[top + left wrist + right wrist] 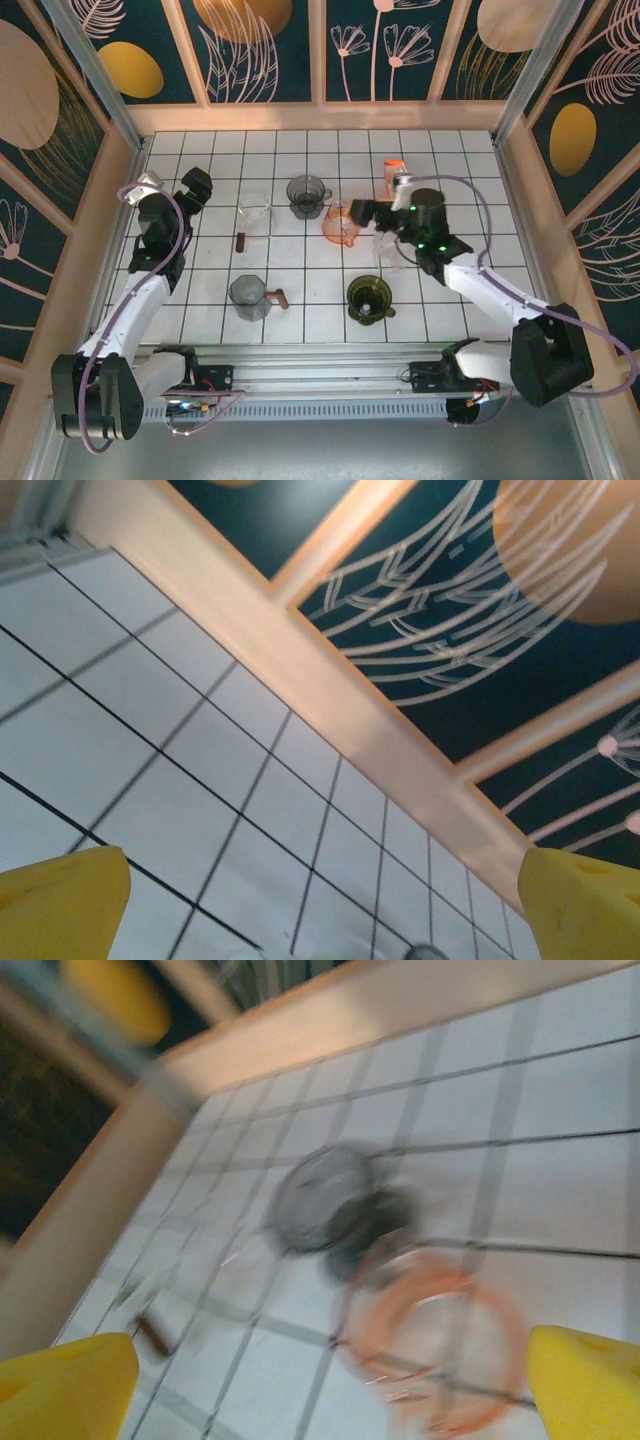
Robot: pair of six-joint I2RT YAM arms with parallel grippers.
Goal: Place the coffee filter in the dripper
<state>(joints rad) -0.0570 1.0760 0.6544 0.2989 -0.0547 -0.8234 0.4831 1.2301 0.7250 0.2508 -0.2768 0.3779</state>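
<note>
We see our right gripper point(362, 213) with its fingers wide apart and empty, just beside the orange dripper point(340, 224) on the table point(450, 150). A dark grey dripper point(307, 196) stands near it. Our left gripper point(197, 185), equally spread, hovers well apart.

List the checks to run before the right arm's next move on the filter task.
1. Right gripper open and empty: ok.
2. Left gripper open and empty: ok.
3. Orange dripper upright, just ahead of the right arm's fingers: ok.
4. Coffee filter located: cannot tell.
5. Right wrist view sharp: not ok, blurred.
</note>
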